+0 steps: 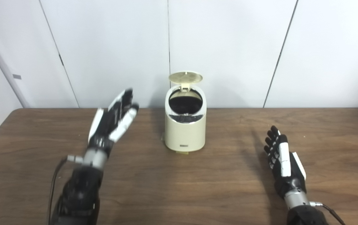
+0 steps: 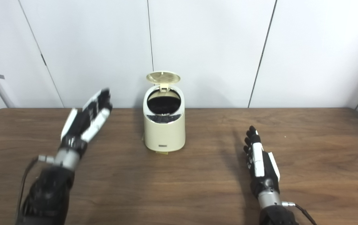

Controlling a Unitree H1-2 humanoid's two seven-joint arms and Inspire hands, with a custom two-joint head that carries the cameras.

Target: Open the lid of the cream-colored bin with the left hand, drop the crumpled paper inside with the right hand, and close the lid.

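Left robot hand [image 1: 113, 120]: raised above the surface to the left of the bin, fingers spread and extended, grasping nothing; apart from the bin.
Right robot hand [image 1: 281, 159]: low over the surface, well to the right of the bin, fingers straight and together-ish, released, holding nothing.
Cream-colored bin [image 1: 185, 131]: upright near the middle of the surface, towards its far edge, dark inside.
Lid [image 1: 185, 77]: flipped up at the back on its hinge, so the mouth is uncovered.
Crumpled paper: not visible on the surface or in either hand; whether it lies inside the dark bin cannot be told.
Progress: opening looks done; the drop seems likely done since the right hand is empty; closing the lid remains.
Surface [image 1: 197, 187]: dark wood-grain tabletop.
Room: pale wall panels [image 1: 229, 47] with thin vertical seams behind.
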